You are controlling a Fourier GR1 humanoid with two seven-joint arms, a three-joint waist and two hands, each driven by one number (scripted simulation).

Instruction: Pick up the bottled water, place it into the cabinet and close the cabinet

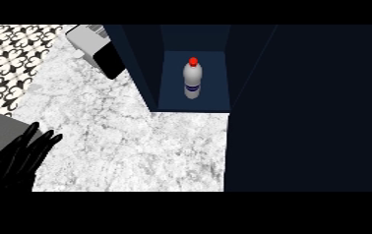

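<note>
Inside the cabinet the bottle stands upright, already placed; the left hand rests with straight fingers at the table's near-left, so only closing remains.

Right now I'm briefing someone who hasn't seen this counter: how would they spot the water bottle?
Start at the dark blue cabinet along the right of the white marble counter. In its open compartment stands the whitish-grey plastic water bottle. Its red cap and blue label band mark it; nothing else shares the compartment.
</note>
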